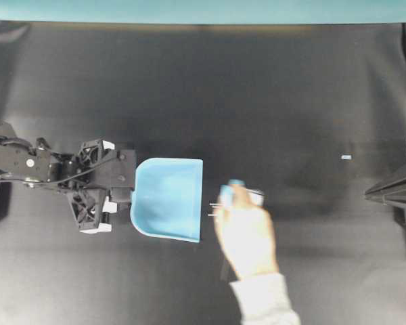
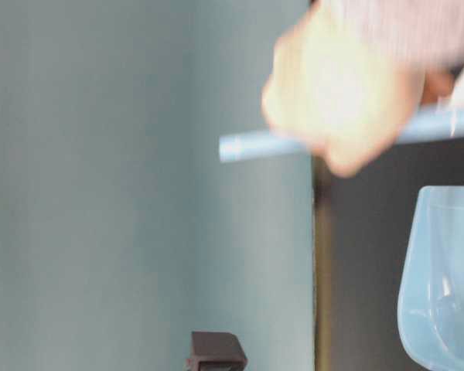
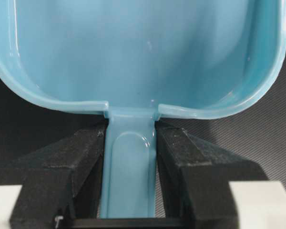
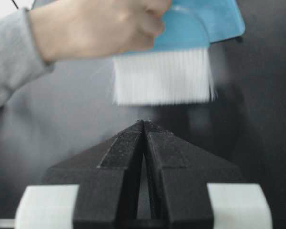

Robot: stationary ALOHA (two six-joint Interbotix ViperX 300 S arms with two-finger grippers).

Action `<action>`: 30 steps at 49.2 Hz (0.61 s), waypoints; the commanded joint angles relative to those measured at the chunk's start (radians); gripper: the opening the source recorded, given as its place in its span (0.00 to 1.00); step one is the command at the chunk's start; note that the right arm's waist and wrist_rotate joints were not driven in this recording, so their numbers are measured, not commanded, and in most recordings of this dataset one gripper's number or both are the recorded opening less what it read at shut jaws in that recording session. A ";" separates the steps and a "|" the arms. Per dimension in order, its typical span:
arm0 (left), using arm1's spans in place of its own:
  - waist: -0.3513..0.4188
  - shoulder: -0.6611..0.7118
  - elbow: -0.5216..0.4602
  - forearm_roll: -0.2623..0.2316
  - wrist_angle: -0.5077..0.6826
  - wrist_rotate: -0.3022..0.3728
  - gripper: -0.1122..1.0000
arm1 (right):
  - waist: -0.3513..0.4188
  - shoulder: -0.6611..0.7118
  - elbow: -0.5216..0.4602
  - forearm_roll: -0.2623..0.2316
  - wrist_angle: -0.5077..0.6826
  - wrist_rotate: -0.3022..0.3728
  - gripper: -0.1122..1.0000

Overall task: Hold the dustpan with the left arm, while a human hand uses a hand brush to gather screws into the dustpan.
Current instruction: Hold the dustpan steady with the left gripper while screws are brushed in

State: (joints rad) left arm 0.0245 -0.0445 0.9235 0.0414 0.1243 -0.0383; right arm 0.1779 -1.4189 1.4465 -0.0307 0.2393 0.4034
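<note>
Left wrist view: dustpan point(image 3: 143, 57) handle is clamped by left gripper point(image 3: 131, 157), to be held flat and steady while hand brush point(image 4: 171, 57) sweeps screws point(image 1: 215, 208) mouthward; right gripper point(image 4: 144, 131) is closed empty

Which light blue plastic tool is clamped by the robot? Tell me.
The dustpan: the left gripper is shut on its short handle. The other blue tool, the hand brush, has white bristles and is held by the human hand.

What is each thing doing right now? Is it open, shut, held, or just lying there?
left gripper: shut on the dustpan handle
dustpan: held flat, empty inside
right gripper: shut, holding nothing
hand brush: held by the human hand
screws: lying on the table beside the dustpan mouth
</note>
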 commanded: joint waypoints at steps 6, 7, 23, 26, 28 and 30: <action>0.011 0.021 0.002 0.003 -0.002 -0.002 0.37 | 0.000 0.005 -0.003 -0.002 -0.005 0.000 0.10; 0.011 0.023 0.002 0.005 0.000 -0.002 0.37 | 0.000 0.006 -0.003 -0.002 -0.005 0.002 0.10; 0.009 0.038 0.000 0.003 0.005 -0.006 0.37 | 0.000 0.006 -0.003 -0.002 -0.005 0.000 0.10; 0.011 0.035 0.003 0.003 0.009 -0.008 0.37 | 0.000 0.006 -0.003 -0.002 -0.005 0.000 0.10; 0.009 0.034 0.005 0.003 0.017 -0.008 0.37 | 0.000 0.005 -0.003 -0.002 -0.005 0.000 0.10; 0.009 0.035 0.008 0.003 0.034 -0.009 0.37 | 0.000 0.005 -0.003 -0.002 -0.005 0.000 0.10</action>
State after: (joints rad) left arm 0.0322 -0.0184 0.9281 0.0430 0.1365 -0.0445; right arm 0.1779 -1.4189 1.4481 -0.0307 0.2393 0.4050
